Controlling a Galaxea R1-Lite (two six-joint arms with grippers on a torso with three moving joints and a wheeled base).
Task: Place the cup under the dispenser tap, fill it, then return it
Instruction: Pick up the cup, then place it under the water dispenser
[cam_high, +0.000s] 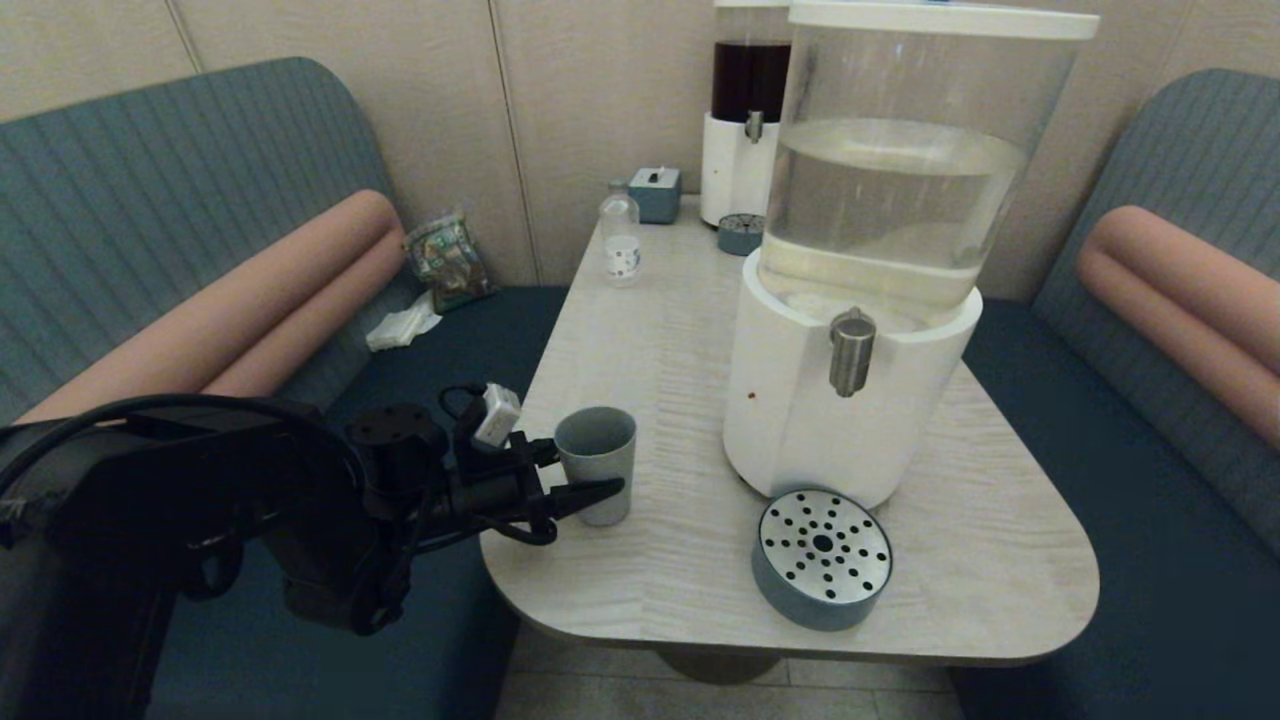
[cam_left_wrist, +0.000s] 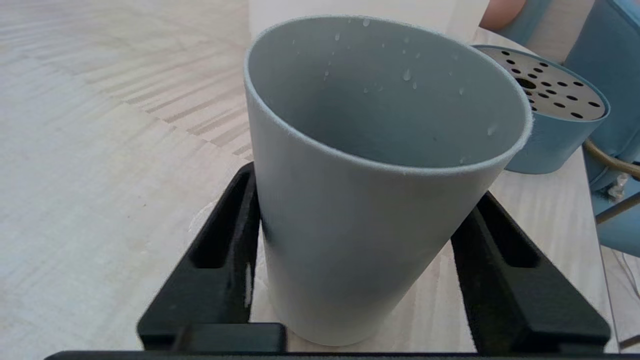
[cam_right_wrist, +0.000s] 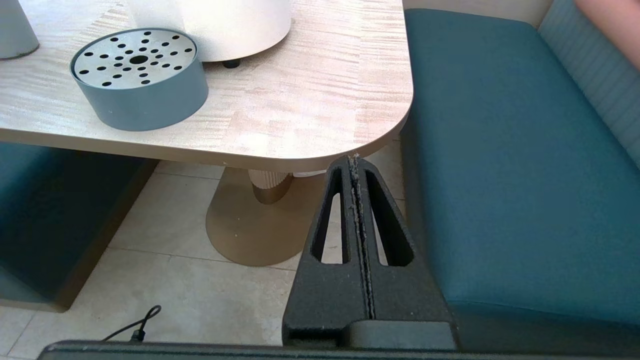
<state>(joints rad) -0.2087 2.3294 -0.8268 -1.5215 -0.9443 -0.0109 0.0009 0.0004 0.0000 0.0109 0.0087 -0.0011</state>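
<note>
The grey-blue cup (cam_high: 596, 455) stands upright on the table's near left part, with water drops on its inner wall (cam_left_wrist: 380, 100). My left gripper (cam_high: 590, 472) reaches in from the left and is closing on the cup, one finger at each side (cam_left_wrist: 365, 186). The brushed-metal dispenser tap (cam_high: 851, 350) sticks out of the large white-based dispenser (cam_high: 800, 420), to the right of the cup and higher. My right gripper (cam_right_wrist: 354, 161) hangs shut and empty just off the table's near right corner, out of the head view.
A round grey-blue drip tray (cam_high: 822, 555) with a perforated metal top lies in front of the dispenser. At the table's back stand a small clear bottle (cam_high: 620, 238), a tissue box (cam_high: 655, 193) and the dark-liquid dispenser (cam_high: 745, 120). Blue benches flank the table (cam_high: 660, 330).
</note>
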